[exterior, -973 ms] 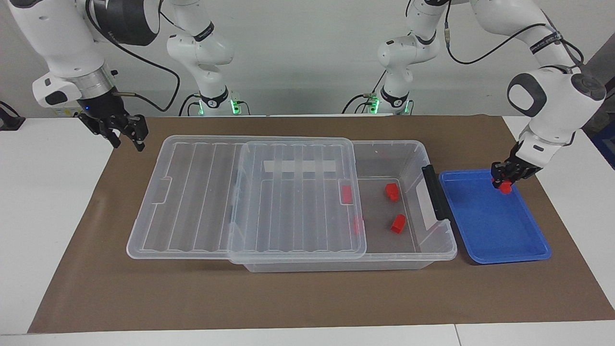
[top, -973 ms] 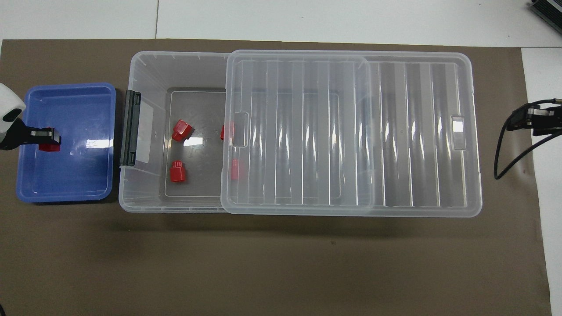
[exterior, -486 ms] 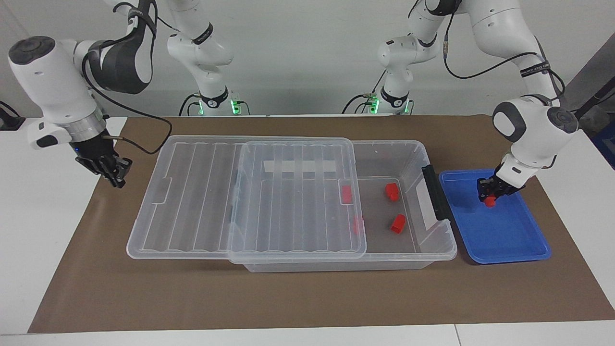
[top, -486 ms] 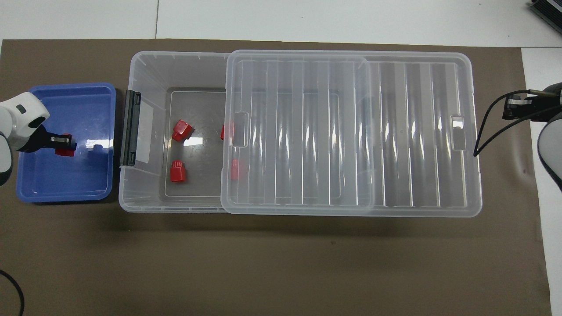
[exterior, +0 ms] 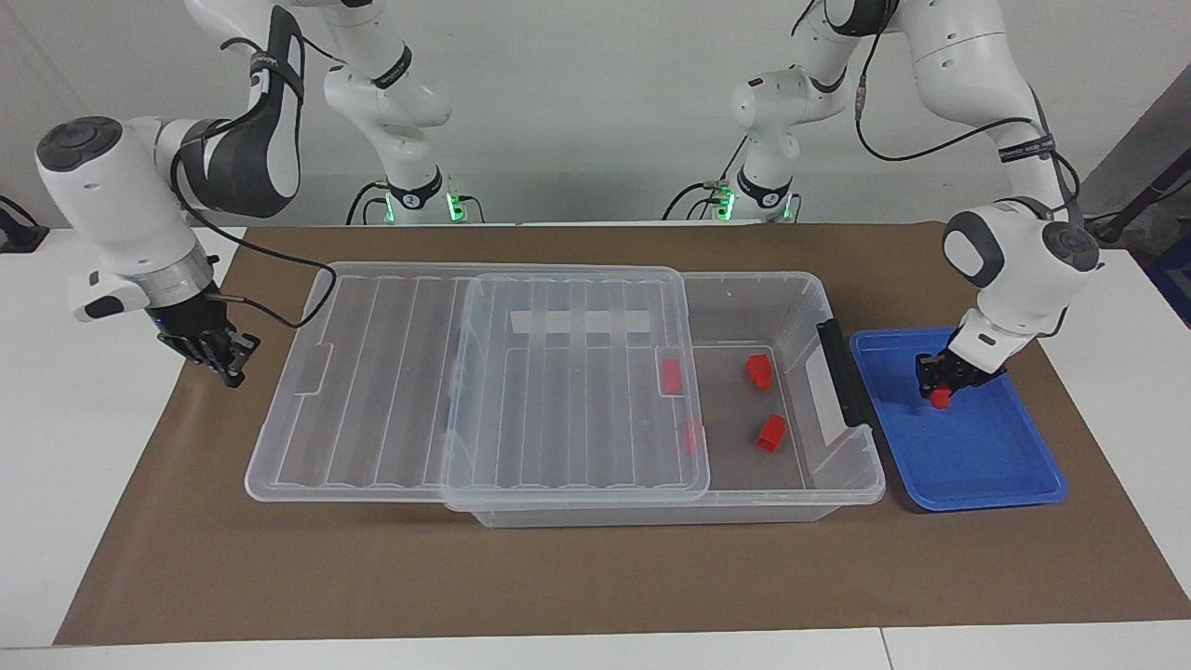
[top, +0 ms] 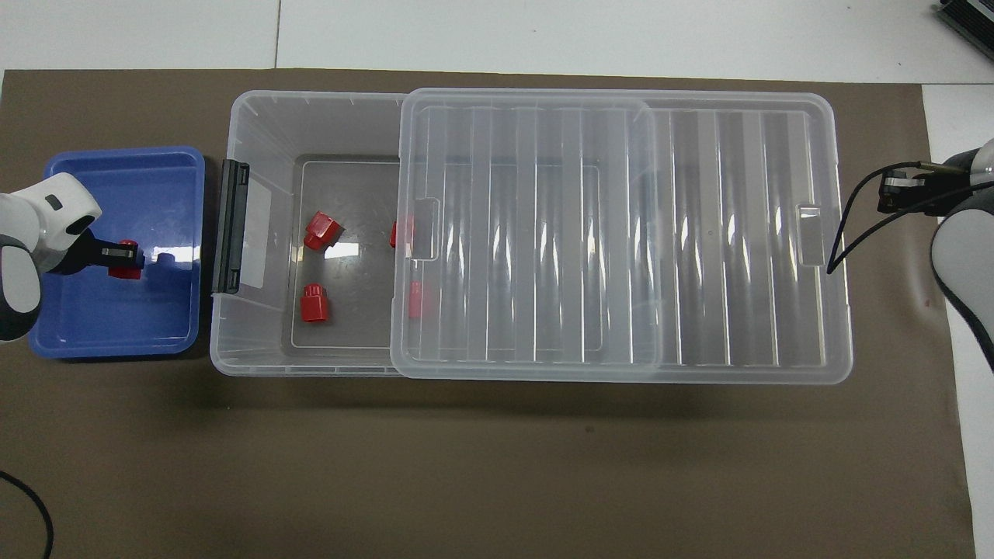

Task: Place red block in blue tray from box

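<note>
The left gripper is down inside the blue tray, its fingers clamped on a red block just above the tray floor. Beside the tray sits the clear box, its ribbed lid slid toward the right arm's end. Four more red blocks lie in the box, two under the lid's edge. The right gripper hangs over the brown mat on the desk by the lid's end, fingers pinched together on nothing.

Brown mat over white table
</note>
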You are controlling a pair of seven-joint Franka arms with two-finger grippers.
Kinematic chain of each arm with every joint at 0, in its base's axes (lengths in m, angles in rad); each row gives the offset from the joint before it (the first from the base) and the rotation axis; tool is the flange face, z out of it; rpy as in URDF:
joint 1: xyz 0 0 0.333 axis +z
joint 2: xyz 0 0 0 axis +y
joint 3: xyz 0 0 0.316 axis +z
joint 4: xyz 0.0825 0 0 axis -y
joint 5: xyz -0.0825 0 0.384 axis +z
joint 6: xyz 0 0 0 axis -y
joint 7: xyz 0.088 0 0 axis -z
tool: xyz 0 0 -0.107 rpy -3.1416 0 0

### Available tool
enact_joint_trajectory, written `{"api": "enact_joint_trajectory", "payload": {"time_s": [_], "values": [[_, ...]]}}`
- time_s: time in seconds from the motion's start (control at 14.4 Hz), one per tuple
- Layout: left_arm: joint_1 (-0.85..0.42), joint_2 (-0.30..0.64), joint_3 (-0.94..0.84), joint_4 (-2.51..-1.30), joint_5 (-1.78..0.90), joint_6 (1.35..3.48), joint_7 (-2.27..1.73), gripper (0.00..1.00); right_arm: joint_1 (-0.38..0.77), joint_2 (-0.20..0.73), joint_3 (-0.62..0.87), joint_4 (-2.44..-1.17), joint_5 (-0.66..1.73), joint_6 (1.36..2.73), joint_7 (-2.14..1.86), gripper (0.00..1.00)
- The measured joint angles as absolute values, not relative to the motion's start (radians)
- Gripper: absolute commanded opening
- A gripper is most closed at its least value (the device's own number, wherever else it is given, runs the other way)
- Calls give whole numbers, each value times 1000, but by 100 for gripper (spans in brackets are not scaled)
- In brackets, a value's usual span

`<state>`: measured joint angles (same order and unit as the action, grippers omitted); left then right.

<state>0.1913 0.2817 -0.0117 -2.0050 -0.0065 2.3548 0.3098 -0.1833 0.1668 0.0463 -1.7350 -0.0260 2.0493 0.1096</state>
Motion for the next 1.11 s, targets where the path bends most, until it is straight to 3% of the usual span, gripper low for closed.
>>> {"api": "enact_joint_trajectory", "payload": {"time_s": [0.35, 0.42, 0.49, 0.56, 0.63, 0.69, 0.83, 1.11], "values": [[191, 282, -12, -2056, -7, 2418, 310, 13, -159, 167, 49, -1764, -26, 2069, 110, 0], [191, 282, -12, -2060, -7, 2421, 310, 17, -160, 167, 49, -1768, -26, 2079, 110, 0], [191, 282, -12, -2061, -7, 2422, 310, 29, -160, 167, 48, -1771, -26, 2084, 110, 0], [191, 282, -12, -2061, -7, 2422, 310, 48, -160, 167, 48, -1774, -26, 2087, 110, 0], [191, 282, -12, -2061, -7, 2422, 310, 73, -158, 167, 49, -1778, -26, 2092, 110, 0], [191, 282, -12, -2061, -7, 2423, 310, 80, -151, 167, 49, -1781, -26, 2093, 110, 0], [191, 282, -14, -2062, -7, 2424, 311, 85, -130, 167, 51, -1785, -26, 2094, 110, 0], [191, 282, -15, -2062, -7, 2425, 311, 85, -69, 167, 53, -1792, -26, 2094, 110, 0]]}}
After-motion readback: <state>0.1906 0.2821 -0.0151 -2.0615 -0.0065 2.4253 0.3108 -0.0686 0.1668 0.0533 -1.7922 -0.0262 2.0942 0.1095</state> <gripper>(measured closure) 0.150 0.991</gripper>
